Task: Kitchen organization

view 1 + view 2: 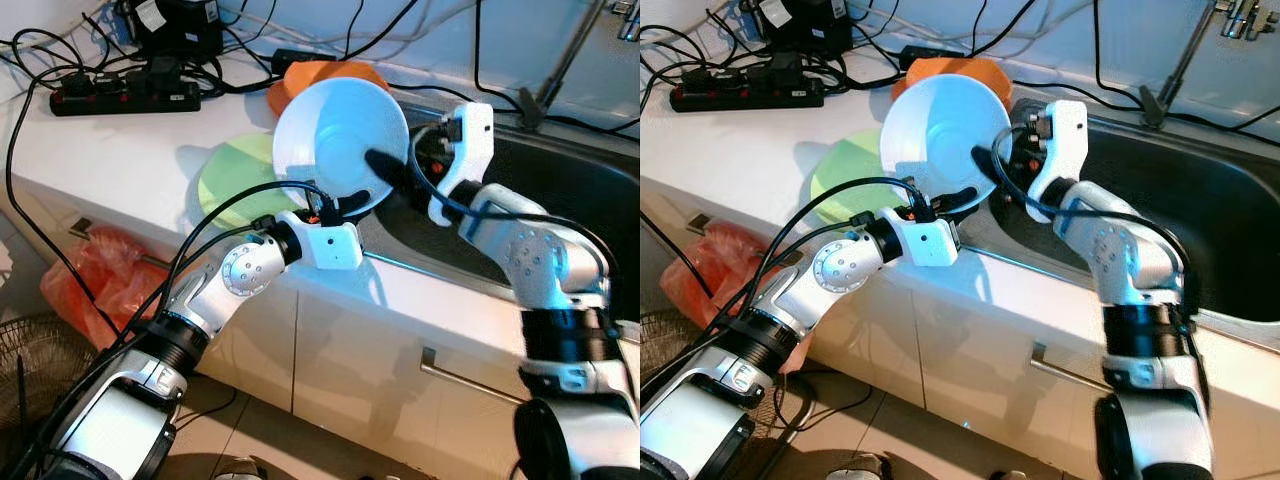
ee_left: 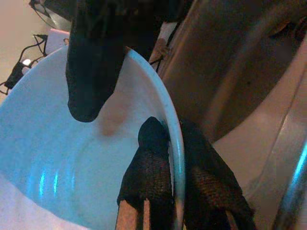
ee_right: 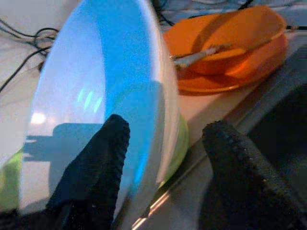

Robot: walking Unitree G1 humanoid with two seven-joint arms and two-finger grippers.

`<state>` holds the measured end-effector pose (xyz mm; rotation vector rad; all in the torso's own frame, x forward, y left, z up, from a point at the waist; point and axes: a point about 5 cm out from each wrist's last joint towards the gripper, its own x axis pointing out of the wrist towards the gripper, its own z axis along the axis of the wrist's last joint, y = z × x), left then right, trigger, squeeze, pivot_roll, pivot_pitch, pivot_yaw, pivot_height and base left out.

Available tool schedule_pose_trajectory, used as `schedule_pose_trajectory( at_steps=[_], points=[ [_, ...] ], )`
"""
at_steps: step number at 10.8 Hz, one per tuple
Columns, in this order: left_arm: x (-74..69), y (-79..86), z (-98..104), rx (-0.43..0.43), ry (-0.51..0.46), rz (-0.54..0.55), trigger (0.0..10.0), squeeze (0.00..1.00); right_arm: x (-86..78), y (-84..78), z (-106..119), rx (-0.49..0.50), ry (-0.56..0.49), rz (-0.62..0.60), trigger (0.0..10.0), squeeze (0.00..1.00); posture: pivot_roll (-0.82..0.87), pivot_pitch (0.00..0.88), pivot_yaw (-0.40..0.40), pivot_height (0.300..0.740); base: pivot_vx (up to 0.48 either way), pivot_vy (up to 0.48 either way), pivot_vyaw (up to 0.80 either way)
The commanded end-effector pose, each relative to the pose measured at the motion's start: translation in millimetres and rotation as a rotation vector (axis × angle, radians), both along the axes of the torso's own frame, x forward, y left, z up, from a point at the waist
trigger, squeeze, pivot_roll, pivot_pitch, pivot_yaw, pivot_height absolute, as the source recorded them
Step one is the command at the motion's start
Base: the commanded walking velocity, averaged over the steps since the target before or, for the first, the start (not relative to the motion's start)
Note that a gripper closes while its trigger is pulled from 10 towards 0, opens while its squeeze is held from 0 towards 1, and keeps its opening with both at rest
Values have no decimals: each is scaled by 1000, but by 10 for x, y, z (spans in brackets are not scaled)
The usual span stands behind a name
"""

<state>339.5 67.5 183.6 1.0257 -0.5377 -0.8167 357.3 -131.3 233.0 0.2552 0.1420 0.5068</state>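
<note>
From the head views we see a white bowl (image 1: pixel 335 135) tilted on edge above the counter (image 1: pixel 90 150), at the sink's (image 1: pixel 570 190) left edge; our left pincer (image 1: pixel 345 205) grips its near rim, our right pincer (image 1: pixel 385 170) reaches its right rim; a green plate (image 1: pixel 230 180) lies beneath, an orange bowl (image 1: pixel 310 75) beyond, a power strip (image 1: pixel 125 95) far left.

In the left wrist view our fingers (image 2: pixel 148 177) are clamped on the bowl's rim, one on each side.

In the right wrist view our fingers (image 3: pixel 96 167) stand apart astride the rim; the orange bowl holds a utensil (image 3: pixel 201 55).
</note>
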Motion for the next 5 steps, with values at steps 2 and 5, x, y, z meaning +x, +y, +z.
schedule_pose_trajectory(
  at_steps=[2,5],
  points=[
    [-18,-29,83,-28,-49,-19,0,0,61,-151,-30,-13,44,-114,0,0,110,60,-41,740,0,0,0],
    [-31,-40,75,-26,-51,-22,0,0,93,-261,-126,-49,121,-188,0,0,108,68,-45,740,0,0,0]
  ],
)
